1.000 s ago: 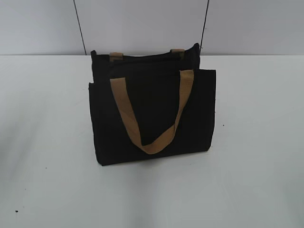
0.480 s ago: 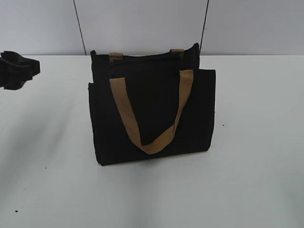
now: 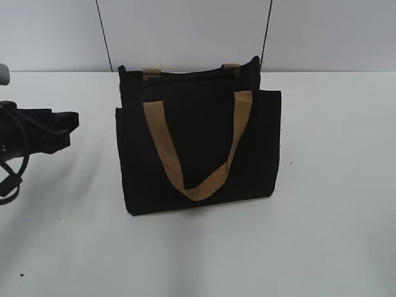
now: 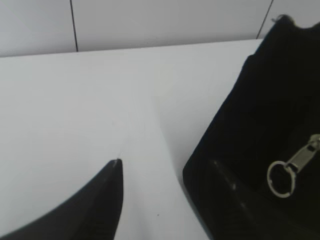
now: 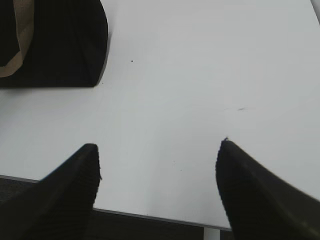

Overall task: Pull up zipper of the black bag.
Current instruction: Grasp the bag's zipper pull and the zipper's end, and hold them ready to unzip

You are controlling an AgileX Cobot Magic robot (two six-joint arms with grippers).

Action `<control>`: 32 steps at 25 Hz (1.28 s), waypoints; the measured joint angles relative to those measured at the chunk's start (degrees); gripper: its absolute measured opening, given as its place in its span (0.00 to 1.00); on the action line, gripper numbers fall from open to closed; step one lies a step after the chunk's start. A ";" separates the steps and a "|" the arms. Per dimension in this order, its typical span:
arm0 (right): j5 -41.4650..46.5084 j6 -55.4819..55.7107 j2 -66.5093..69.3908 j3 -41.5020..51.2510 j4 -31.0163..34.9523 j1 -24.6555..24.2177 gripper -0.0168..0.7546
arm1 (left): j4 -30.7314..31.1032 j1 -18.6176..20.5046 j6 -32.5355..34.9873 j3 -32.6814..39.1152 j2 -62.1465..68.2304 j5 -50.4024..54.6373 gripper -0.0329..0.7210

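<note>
While the black cloth bag (image 3: pixel 198 148) with tan straps stands on the white desk (image 3: pixel 334 185), the left gripper (image 4: pixel 165 172) hangs beside it, jaws apart. The small silver zipper pull (image 4: pixel 295 165) lies on the bag's end. The right gripper (image 5: pixel 157 150) is wide open, off the bag's corner.

White table (image 3: pixel 322 185): plain matte top, a few small dark specks. One item resting on it: black bag (image 3: pixel 198 154), standing upright, near the middle.

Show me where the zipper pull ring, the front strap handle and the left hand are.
zipper pull ring (image 4: pixel 280 178), left wrist view, on the ring's silver loop.
front strap handle (image 3: pixel 199 190), exterior view, on the bottom of its hanging loop.
left hand (image 3: pixel 59 130), exterior view, on its dark front end.
</note>
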 joint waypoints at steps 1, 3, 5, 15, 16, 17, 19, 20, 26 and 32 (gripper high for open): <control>0.00 0.00 0.00 0.00 0.00 0.00 0.74 | 0.39 0.00 0.00 1.31 0.80 -3.56 0.59; 0.00 0.00 0.00 0.00 0.00 0.00 0.74 | 2.27 0.00 0.00 3.10 2.76 -10.49 0.59; 0.00 0.00 0.00 0.00 0.01 0.00 0.74 | 5.93 0.00 0.00 3.97 4.74 -14.11 0.59; 0.00 0.00 0.00 0.00 0.01 0.00 0.74 | 18.33 -0.04 0.00 4.25 17.83 -25.79 0.59; 0.00 0.00 0.00 0.00 0.01 0.00 0.74 | 18.88 -0.04 0.00 4.25 18.95 -26.44 0.59; 0.00 0.00 0.00 0.00 0.01 0.00 0.74 | 19.26 -0.04 0.00 4.25 19.88 -27.55 0.59; 0.00 0.00 0.00 0.00 0.01 0.00 0.74 | 19.98 -0.04 0.00 3.89 22.04 -29.66 0.59; 0.00 0.00 0.00 0.00 0.01 0.00 0.74 | 20.49 -0.04 0.00 3.49 23.04 -30.30 0.59; -0.01 0.00 0.00 0.00 0.01 0.00 0.74 | 22.28 -0.04 0.00 -0.55 28.31 -32.55 0.59; -0.01 0.00 0.00 0.00 0.01 0.00 0.74 | 23.42 -0.04 0.00 -3.81 31.25 -33.80 0.59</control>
